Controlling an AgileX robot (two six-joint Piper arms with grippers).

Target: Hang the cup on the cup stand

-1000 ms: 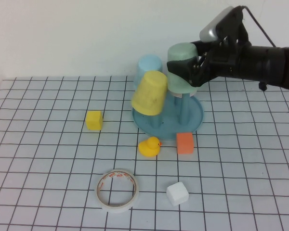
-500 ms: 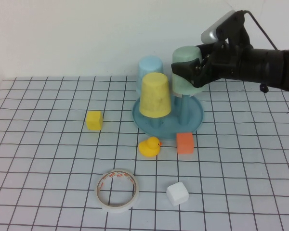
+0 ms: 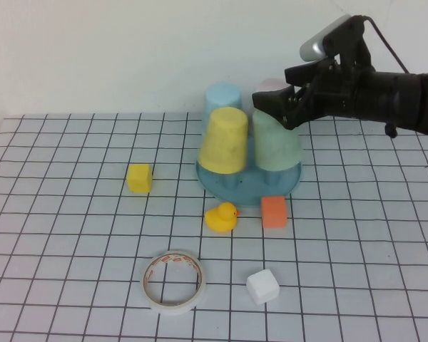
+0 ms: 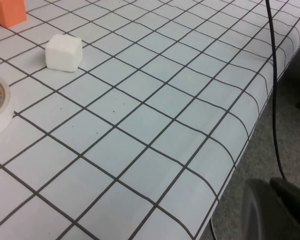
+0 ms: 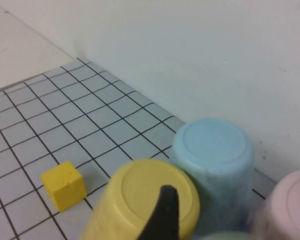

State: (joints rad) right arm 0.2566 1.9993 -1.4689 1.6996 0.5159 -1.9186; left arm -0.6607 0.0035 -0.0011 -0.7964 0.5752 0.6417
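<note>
Jaws of the right gripper [image 3: 279, 108] stand wide and hold nothing, poised just above the cup [image 3: 276, 142], whose top lies directly beneath the dark fingertips and apart from them. That sage-green cup sits upside down on the cup stand [image 3: 248, 187], its rim low over the teal dish. Beside the jaws, toward the robot's left, a yellow cup [image 3: 223, 140] hangs inverted on the same stand, and a light blue cup [image 3: 222, 97] stands behind that one, farther from the robot. A pale pink cup [image 3: 272, 85] peeks out just behind the fingers. Below the jaws and nearer the robot, an orange block [image 3: 274, 211] and a rubber duck [image 3: 221, 216] lie at the stand's front edge; a white cube [image 3: 262, 286] and a tape roll [image 3: 174, 281] lie closer still. A yellow cube [image 3: 139, 177] sits well off to the left. The left gripper [image 4: 277, 210] is closed and empty, parked beyond the table's edge, far from all of this.
</note>
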